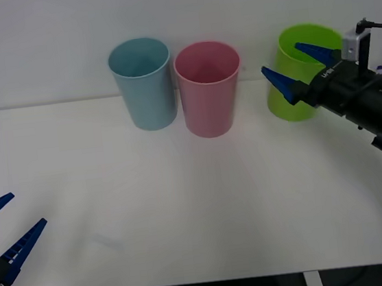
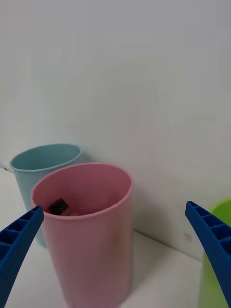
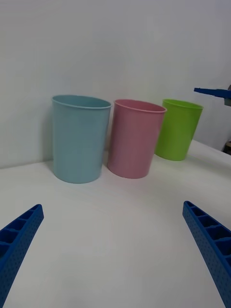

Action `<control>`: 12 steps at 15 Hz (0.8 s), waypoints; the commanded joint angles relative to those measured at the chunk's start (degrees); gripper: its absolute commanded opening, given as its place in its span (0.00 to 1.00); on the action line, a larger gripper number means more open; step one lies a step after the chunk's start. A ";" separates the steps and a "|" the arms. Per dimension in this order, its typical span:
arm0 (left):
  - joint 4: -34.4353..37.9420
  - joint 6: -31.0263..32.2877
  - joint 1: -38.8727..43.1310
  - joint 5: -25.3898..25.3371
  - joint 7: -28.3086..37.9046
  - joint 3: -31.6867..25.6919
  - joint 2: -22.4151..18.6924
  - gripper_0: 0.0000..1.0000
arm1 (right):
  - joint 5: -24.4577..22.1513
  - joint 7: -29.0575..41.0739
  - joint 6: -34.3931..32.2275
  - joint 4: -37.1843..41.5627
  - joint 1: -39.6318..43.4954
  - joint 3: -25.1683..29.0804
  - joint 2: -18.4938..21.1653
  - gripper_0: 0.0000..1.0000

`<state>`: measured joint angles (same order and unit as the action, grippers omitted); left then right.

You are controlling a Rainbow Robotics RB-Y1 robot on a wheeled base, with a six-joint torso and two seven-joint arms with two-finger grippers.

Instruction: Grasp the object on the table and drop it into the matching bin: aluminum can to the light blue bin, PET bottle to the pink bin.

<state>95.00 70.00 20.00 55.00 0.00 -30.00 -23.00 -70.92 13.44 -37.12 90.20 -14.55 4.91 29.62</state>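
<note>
The pink bin [image 1: 209, 89] stands at the back of the white table [image 1: 184, 206], with the light blue bin [image 1: 143, 83] touching its left side. In the right wrist view, the PET bottle [image 2: 59, 206] lies inside the pink bin [image 2: 91, 240]; just its dark cap end shows over the rim. My right gripper [image 1: 282, 60] hangs open and empty above the table, to the right of the pink bin and in front of the lime green bin. My left gripper [image 1: 27, 208] is open and empty at the table's front left corner.
A lime green bin [image 1: 304, 71] stands at the back right, right behind my right fingers. The three bins line the far edge near the wall. From the left wrist, the bins show in a row with the light blue bin [image 3: 79, 137] closest.
</note>
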 commanded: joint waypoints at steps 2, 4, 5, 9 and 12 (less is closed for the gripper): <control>0.00 0.00 0.00 0.00 0.00 0.00 0.00 1.00 | 0.61 -7.90 -3.66 2.70 7.87 4.31 -0.44 1.00; 0.00 0.00 0.00 0.00 0.00 0.00 0.00 1.00 | 0.70 -10.80 -5.86 2.70 10.51 6.25 -0.53 1.00; 0.00 0.00 0.00 0.00 0.00 0.00 0.00 1.00 | 0.96 -12.56 -6.65 2.70 12.09 7.57 -0.79 1.00; 0.00 0.00 0.00 0.00 0.00 0.00 0.00 1.00 | 1.40 -14.05 -12.80 2.70 17.10 13.02 -1.67 1.00; 0.00 0.00 0.00 0.00 0.00 0.00 0.00 1.00 | 1.40 -14.05 -19.04 2.53 20.62 17.59 -2.11 1.00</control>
<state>95.00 70.00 20.00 55.00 0.00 -30.00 -23.00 -69.52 -0.58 -54.71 92.75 5.22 21.43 27.60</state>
